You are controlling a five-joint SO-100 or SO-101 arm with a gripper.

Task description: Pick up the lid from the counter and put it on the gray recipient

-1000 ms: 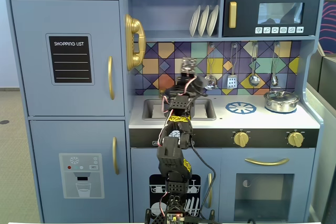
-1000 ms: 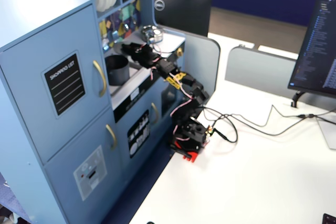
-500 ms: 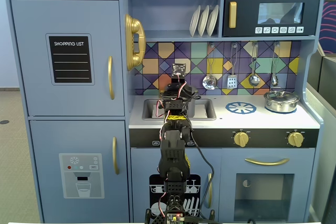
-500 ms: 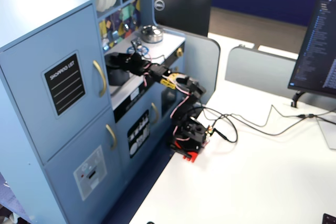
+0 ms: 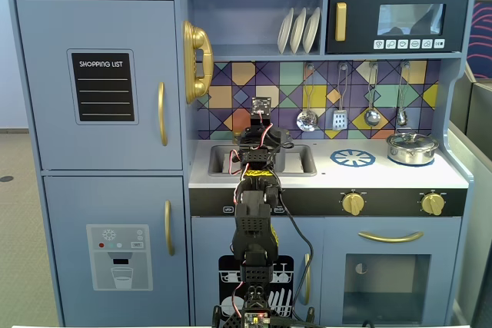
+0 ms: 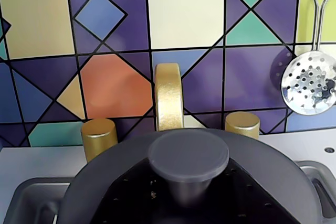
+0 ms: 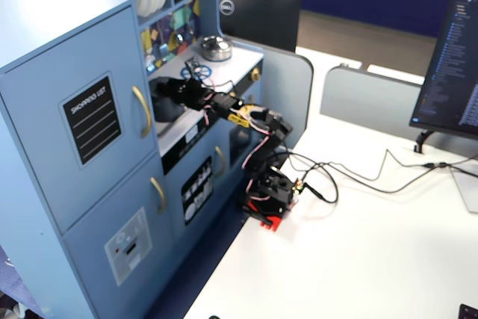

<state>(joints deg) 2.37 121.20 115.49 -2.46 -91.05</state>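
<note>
Reaching from the white table [image 7: 358, 244], the arm stretches over the kitchen counter [image 5: 323, 178] to the sink [image 5: 300, 160]. Lid [image 6: 273, 171] fills the wrist view, sitting over the sink in front of the gold faucet [image 6: 169, 95]. Gripper [image 5: 260, 142] jaws: can't tell whether they're pinching the knob [image 6: 188, 156]. Silver pot [image 5: 412, 147] sits on the right burner.

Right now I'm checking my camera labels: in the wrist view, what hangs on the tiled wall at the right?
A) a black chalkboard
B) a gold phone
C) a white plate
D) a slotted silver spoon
D: a round silver spoon full of small holes hangs on thin wires against the tiled wall, right of the gold faucet.
</note>
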